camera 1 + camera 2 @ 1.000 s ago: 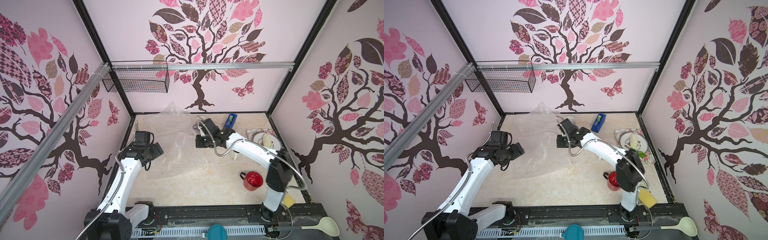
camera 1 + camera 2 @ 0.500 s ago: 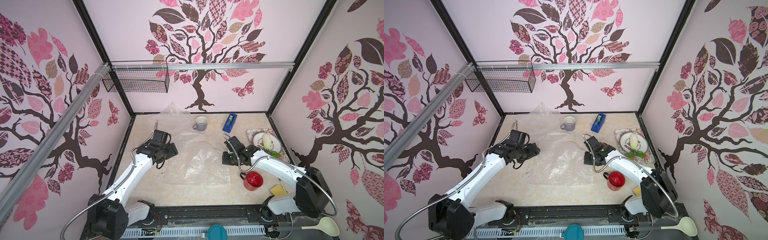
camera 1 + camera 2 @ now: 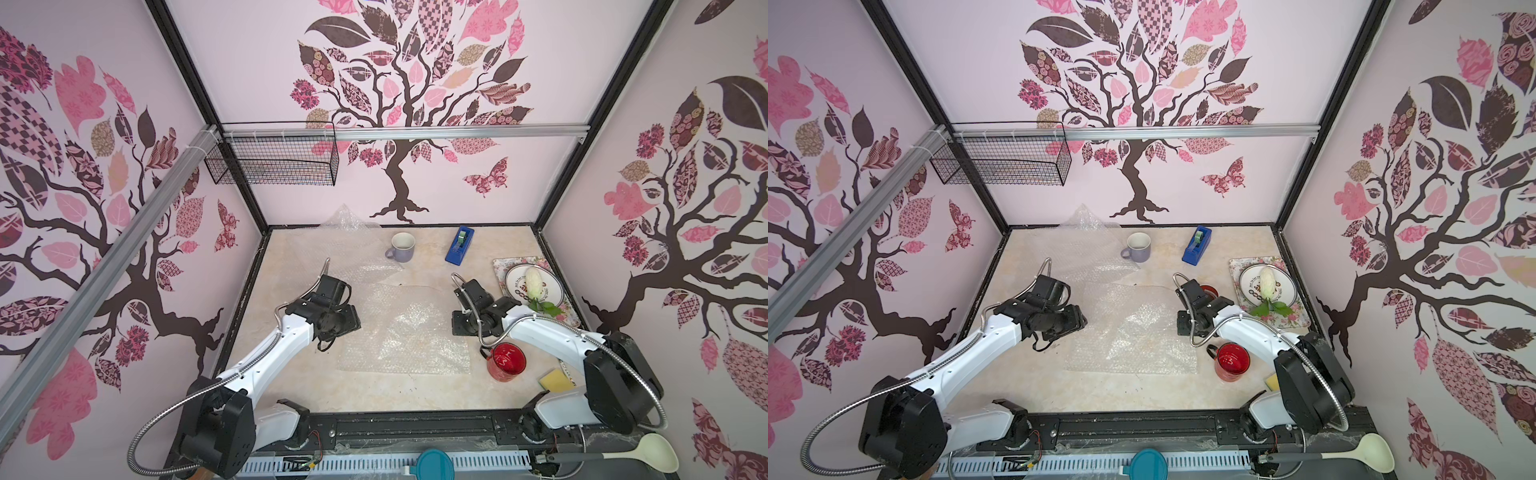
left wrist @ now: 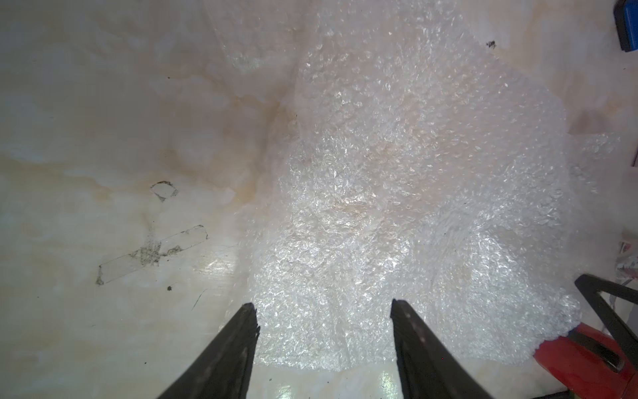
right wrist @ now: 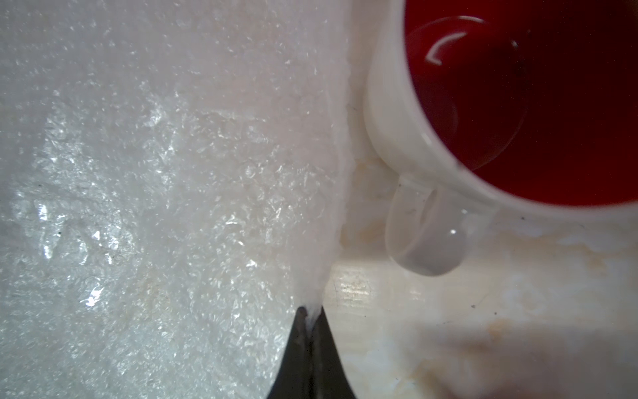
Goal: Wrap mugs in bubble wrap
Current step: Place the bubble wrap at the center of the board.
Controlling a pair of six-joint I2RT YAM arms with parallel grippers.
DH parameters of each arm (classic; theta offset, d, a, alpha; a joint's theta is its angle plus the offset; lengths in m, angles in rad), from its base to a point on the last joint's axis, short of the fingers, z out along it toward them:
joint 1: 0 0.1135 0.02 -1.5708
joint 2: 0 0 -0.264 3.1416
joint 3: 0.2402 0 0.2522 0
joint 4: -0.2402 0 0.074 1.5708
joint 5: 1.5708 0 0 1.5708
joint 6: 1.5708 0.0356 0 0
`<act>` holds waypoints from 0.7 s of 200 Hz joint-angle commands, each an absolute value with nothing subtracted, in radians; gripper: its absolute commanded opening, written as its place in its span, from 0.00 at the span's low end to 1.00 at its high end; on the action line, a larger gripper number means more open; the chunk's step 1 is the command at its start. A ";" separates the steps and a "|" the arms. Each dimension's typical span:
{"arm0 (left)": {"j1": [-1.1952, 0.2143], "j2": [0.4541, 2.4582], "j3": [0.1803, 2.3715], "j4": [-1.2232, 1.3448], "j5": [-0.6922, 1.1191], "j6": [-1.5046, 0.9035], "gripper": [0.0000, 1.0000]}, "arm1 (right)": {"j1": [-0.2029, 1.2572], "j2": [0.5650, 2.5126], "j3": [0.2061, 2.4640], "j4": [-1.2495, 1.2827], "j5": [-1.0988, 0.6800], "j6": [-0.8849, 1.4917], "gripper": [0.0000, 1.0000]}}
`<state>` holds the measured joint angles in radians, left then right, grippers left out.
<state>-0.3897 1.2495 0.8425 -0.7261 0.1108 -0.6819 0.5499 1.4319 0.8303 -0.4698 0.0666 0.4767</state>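
A: Where is the clear, bubbled plastic sheet?
B: Flat on the surface, centrally. The right tool apparently pinches its edge beside the white, red-lined mug; the left tool stands open over the opposite edge.

Blue tape dispenser, plate, perhaps sponge

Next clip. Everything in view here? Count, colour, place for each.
bubble wrap: two clear sheets, one flat mid-table, one crumpled at back left.
lavender mug: one, white inside, back.
red mug: one, dark handle, front right.
white mug: one, red inside, right of the flat sheet.
tape dispenser: one, blue, back.
plate: one, white, on floral tray, right side; white rose on it.
sponge: one, yellow, front right.
wire basket: one, black, back wall.
ladle: one, pale green, front edge.
lid: one, teal, front edge.
left gripper: open, over the flat sheet.
right gripper: shut on that sheet's edge.
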 commanded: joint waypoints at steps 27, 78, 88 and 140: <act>-0.419 1.292 0.753 -0.641 0.176 -0.668 0.57 | 0.541 1.542 0.942 -0.549 0.093 0.429 0.28; -0.430 1.333 0.667 -0.599 0.192 -0.668 0.44 | 0.525 1.308 1.065 -0.787 0.124 0.512 0.82; -0.428 1.325 0.656 -0.602 0.199 -0.669 0.44 | 0.496 1.261 1.101 -0.883 0.146 0.536 0.86; -0.430 1.260 0.597 -0.638 0.220 -0.691 0.46 | -0.062 1.027 1.000 -1.128 0.076 0.506 0.88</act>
<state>-0.4263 1.3037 0.6350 -0.6258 0.2043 -0.6819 0.1291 1.1095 1.0733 -0.9352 0.0929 0.5274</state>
